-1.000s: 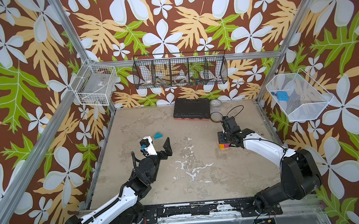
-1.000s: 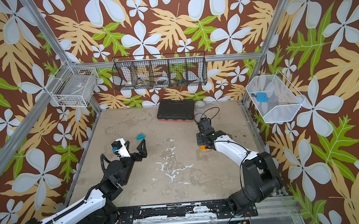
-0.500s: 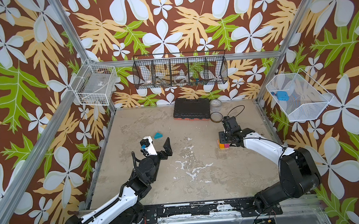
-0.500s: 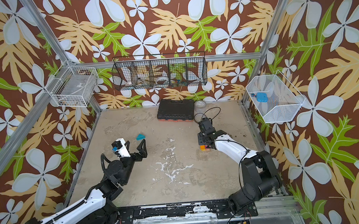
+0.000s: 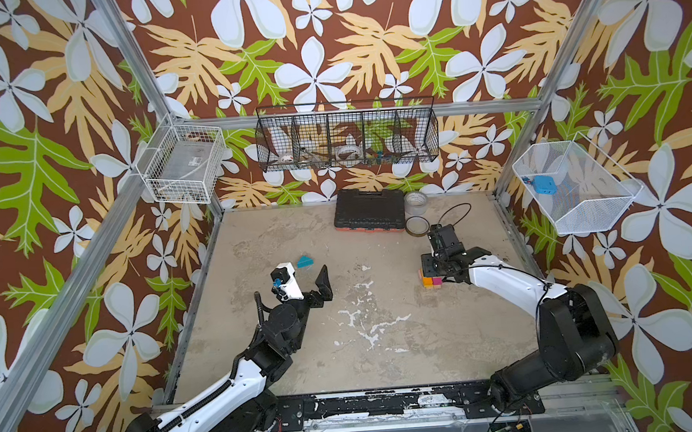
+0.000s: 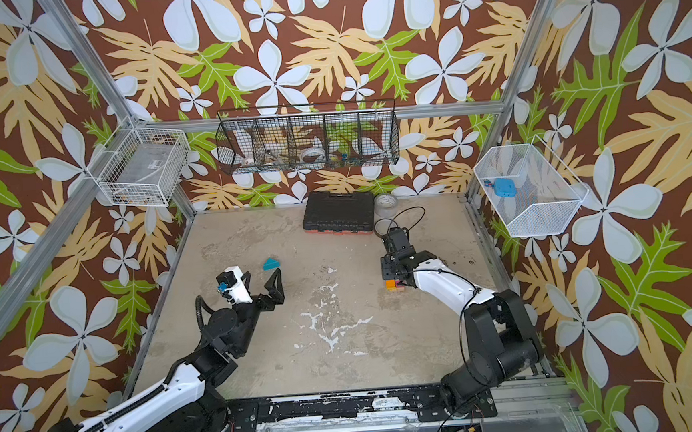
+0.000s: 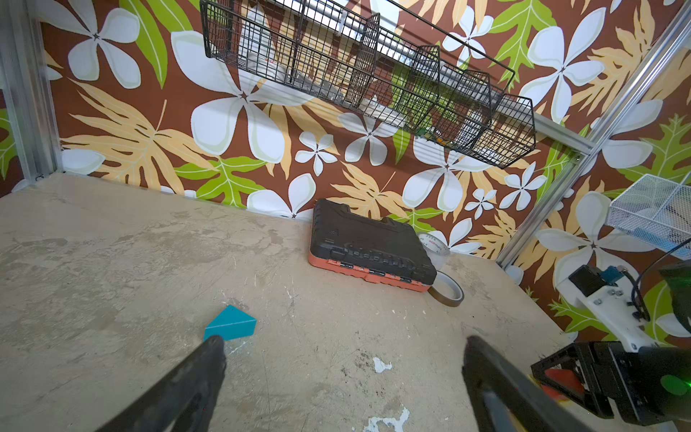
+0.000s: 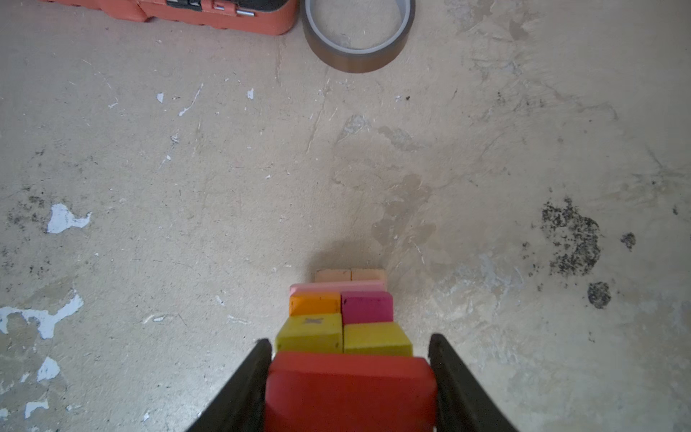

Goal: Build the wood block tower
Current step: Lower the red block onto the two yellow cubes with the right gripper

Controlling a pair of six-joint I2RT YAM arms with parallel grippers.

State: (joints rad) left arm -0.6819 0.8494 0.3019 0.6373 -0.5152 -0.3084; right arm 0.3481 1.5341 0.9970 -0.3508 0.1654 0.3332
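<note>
The tabletop (image 5: 387, 347) is flat, beige and scuffed, with white chipped patches at the centre and dark speckling to the right. Its front and middle are open.

The left gripper (image 7: 344, 342) has two black tapered fingers, spread wide, poised over the left-centre of the table. Just beyond one fingertip lies one teal wedge (image 7: 232, 323), a matt triangular prism on a flat face. It is untouched, with open surface all round it.

The right gripper (image 8: 349, 340) presses its black fingers against both ends of one red brick (image 8: 351, 389) with rounded edges, which lies across the top of the tower (image 5: 431, 280). The tower stands at mid-depth on the right side, well apart from the wedge and short of the table's right edge.

Layers in the right wrist view, from the top down:
- one red brick
- two yellow cubes (image 8: 310, 333) side by side, one marked with a cross
- one orange block (image 8: 314, 303) beside one magenta block (image 8: 366, 307)
- one pink slab (image 8: 336, 287)
- two plain wood pieces (image 8: 351, 275) side by side at the base

All painted faces are matt.

Beyond the tower one brown tape ring (image 8: 351, 61) lies flat, and one pale tape roll (image 5: 416, 198) sits behind it. Beside them, one ribbed black tool case (image 5: 369, 215) with an orange base lies against the back wall.

Three baskets hang on the walls:
- one black wire basket (image 5: 347, 133), divided into compartments, at the back
- one white wire basket (image 5: 184, 165) on the left
- one white mesh basket (image 5: 585, 208) on the right, holding one blue gadget (image 5: 540, 184)
</note>
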